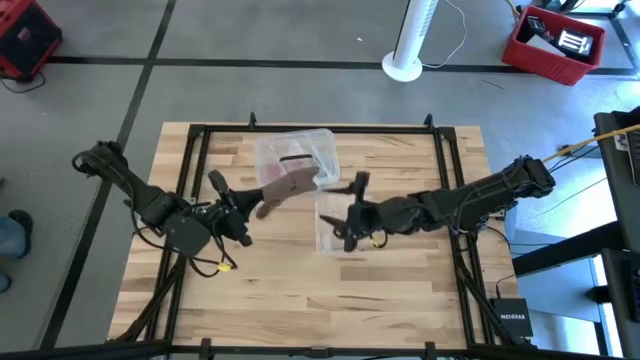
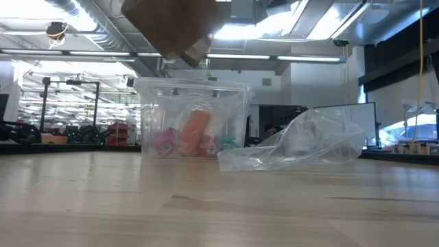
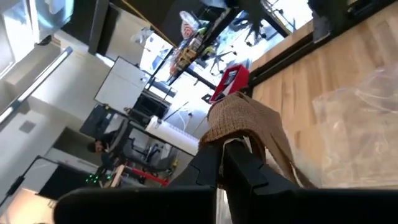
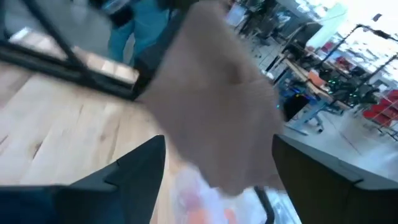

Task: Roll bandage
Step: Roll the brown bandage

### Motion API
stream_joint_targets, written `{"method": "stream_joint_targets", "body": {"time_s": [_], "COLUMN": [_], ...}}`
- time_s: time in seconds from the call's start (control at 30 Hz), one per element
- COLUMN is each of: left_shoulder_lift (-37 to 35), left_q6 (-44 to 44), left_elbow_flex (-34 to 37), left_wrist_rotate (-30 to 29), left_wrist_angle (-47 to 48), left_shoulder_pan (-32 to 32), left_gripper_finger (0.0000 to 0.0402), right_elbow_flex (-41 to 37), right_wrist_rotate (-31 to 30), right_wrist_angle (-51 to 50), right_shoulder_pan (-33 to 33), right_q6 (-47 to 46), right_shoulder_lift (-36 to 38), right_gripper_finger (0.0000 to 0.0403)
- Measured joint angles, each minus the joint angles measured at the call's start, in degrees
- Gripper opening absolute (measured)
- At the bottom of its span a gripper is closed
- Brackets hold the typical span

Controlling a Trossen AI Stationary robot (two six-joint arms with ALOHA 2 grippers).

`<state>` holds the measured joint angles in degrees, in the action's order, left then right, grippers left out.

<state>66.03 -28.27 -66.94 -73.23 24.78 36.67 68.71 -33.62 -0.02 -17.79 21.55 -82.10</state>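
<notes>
The brown-tan bandage [image 1: 288, 184] is held in the air over the table's middle, near the clear box; in the low view it [image 2: 171, 24] shows only at the picture's top. My left gripper [image 1: 250, 208] is shut on the bandage's near-left end [image 3: 242, 121]. My right gripper [image 1: 350, 210] is open at the bandage's right side. In the right wrist view its fingers [image 4: 140, 168] stand wide on either side of the blurred bandage [image 4: 217, 99]. Whether they touch it, I cannot tell. My left gripper pinches the bandage's end [image 3: 231, 135] between its two fingers, coming from the table's left, about level. The cloth is bunched and drapes over the fingertips [image 3: 249, 163]; how many layers, I cannot tell. The bandage is lifted clear of the table.
A clear plastic box [image 1: 297, 150] with red and orange contents [image 2: 195, 134] stands at the far middle of the wooden table [image 1: 300, 300]. A crinkled clear plastic bag [image 1: 332, 225] lies to its right [image 2: 302, 147], under my right gripper. A black frame [image 1: 195, 180] edges the table.
</notes>
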Motion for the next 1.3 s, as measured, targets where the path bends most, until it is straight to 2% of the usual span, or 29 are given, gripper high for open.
{"method": "stream_joint_targets", "body": {"time_s": [0.13,0.3,0.4,0.53,0.73,0.93,1.1,1.17,1.3], "left_shoulder_lift": [0.5,0.5,0.5,0.5,0.5,0.5,0.5,0.5,0.5], "left_q6": [0.9,2.6,2.6,3.0,4.2,4.3,4.3,5.3,5.5], "left_elbow_flex": [0.0,0.0,0.0,0.0,0.0,0.0,0.0,0.0,0.0], "left_wrist_rotate": [0.2,0.2,0.2,0.2,0.2,0.2,-0.6,-2.1,-4.9], "left_wrist_angle": [-0.2,-0.2,-0.2,-0.2,-0.2,-0.2,-0.2,-0.4,-1.7], "left_shoulder_pan": [0.1,0.1,0.1,0.1,0.1,0.1,0.1,0.1,0.1], "left_gripper_finger": [0.0,0.0,0.0,0.0,0.0,0.0,0.0,0.0,0.0], "right_elbow_flex": [0.0,0.0,0.0,-0.1,-0.1,-0.1,0.0,0.0,0.0], "right_wrist_rotate": [5.7,15.5,16.7,15.2,11.5,10.4,2.3,1.6,2.3], "right_wrist_angle": [-0.1,-0.2,0.6,0.1,0.8,-1.9,-9.5,-14.7,-21.0], "right_shoulder_pan": [4.6,8.8,9.4,9.6,9.6,8.9,3.7,1.1,-3.2], "right_q6": [-3.6,-10.4,-10.4,-8.7,-5.6,-3.2,-1.8,-4.4,-15.7], "right_shoulder_lift": [-0.5,-1.9,-3.4,-4.9,-5.0,-4.3,1.5,3.7,4.2], "right_gripper_finger": [0.0292,0.0263,0.0233,0.0167,0.0019,0.0008,0.0007,0.0004,0.0008]}}
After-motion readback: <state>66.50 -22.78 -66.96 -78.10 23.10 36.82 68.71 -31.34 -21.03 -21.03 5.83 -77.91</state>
